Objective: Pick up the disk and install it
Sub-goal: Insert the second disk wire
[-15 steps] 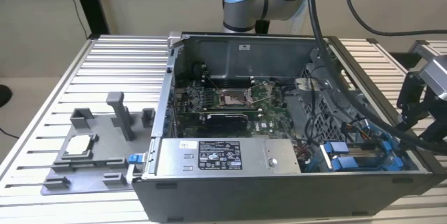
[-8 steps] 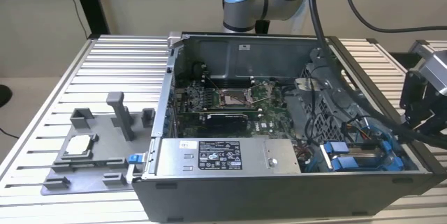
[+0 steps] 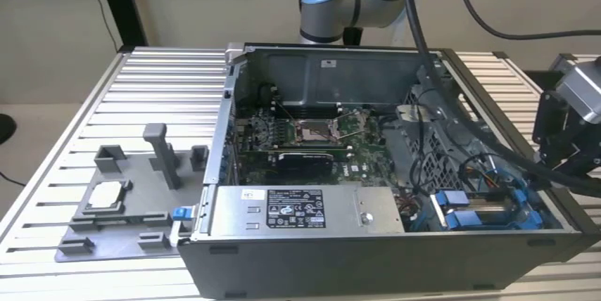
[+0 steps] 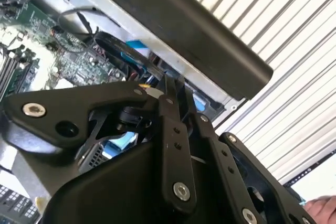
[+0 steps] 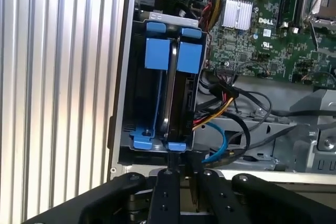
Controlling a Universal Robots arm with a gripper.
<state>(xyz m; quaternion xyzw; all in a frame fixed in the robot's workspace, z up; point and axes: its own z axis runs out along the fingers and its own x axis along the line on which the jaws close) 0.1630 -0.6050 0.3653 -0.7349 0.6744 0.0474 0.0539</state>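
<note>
Standing on edge in its bay, disk [image 5: 173,72], fingers just past the bay's end.

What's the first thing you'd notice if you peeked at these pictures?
The big open computer case on the ribbed table, with its green motherboard showing inside. Next, the bright blue carrier of the disk, standing on edge in the drive bay at the case's corner toward the exterior view's right, with the gripper just outside the bay. A grey fixture tray lies toward the exterior view's left.
</note>
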